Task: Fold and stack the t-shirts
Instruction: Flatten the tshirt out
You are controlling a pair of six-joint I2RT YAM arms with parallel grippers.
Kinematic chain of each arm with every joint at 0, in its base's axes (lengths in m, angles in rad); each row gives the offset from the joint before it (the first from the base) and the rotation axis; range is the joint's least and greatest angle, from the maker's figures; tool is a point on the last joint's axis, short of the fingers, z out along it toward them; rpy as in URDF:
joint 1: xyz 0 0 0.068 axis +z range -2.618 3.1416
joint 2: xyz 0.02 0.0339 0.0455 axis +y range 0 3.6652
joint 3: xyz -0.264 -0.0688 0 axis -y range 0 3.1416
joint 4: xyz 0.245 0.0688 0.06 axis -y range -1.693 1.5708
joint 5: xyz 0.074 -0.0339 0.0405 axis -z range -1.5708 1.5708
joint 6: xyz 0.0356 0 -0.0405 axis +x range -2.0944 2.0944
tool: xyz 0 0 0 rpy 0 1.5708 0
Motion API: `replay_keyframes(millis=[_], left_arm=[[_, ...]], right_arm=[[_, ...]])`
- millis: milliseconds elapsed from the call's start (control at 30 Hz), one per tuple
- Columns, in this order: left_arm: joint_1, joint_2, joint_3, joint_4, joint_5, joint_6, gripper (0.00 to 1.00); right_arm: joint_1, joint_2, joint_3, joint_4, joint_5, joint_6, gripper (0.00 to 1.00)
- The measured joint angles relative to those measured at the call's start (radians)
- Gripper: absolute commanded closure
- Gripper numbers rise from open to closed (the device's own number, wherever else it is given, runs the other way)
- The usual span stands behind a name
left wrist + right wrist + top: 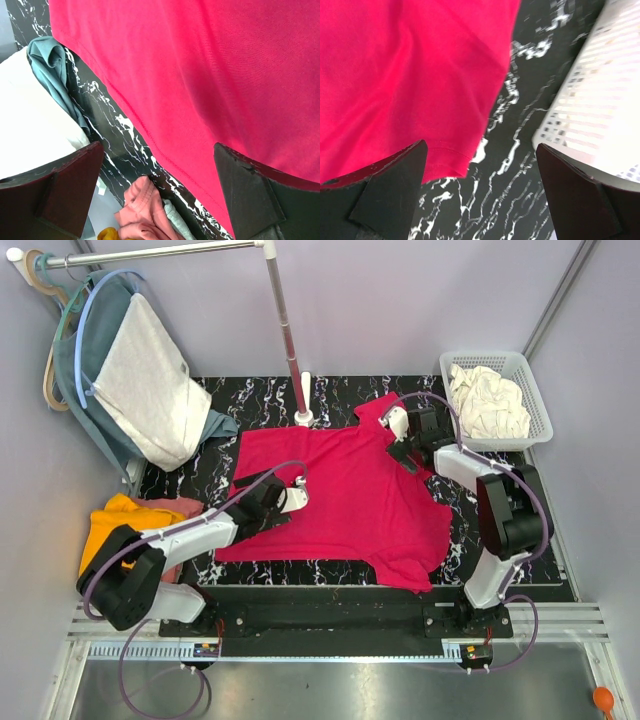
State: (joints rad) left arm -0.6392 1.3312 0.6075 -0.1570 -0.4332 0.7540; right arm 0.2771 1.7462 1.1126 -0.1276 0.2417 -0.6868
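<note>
A red t-shirt (340, 495) lies spread flat on the black marble mat (450, 530). My left gripper (262, 490) is open and empty, hovering over the shirt's left edge; its wrist view shows the red hem (150, 135) running between the open fingers (75, 175). My right gripper (408, 445) is open and empty over the shirt's far right sleeve; its wrist view shows the sleeve's corner (450, 160) by the left finger (395, 180), with bare mat between the jaws.
A pile of yellow (115, 525) and pink (175, 508) garments lies left of the mat, seen also in the left wrist view (142, 210). A white basket (497, 360) with pale clothes stands far right. Hanging grey-white and teal shirts (150, 380) and a stand pole (290, 340) stand at the back.
</note>
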Motion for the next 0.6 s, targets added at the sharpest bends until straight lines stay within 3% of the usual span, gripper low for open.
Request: replay_keyframes(millis=[200,600], left_arm=[[0.006,0.029,-0.001,0.027,0.001,0.001,0.01],[0.008,0.032,-0.014,0.047,0.001,0.001,0.01]], right_arm=[[-0.022,0.102,0.007,0.027,-0.001,-0.027,0.0],[-0.055,0.157,0.016,0.12,0.0,-0.101,0.0]])
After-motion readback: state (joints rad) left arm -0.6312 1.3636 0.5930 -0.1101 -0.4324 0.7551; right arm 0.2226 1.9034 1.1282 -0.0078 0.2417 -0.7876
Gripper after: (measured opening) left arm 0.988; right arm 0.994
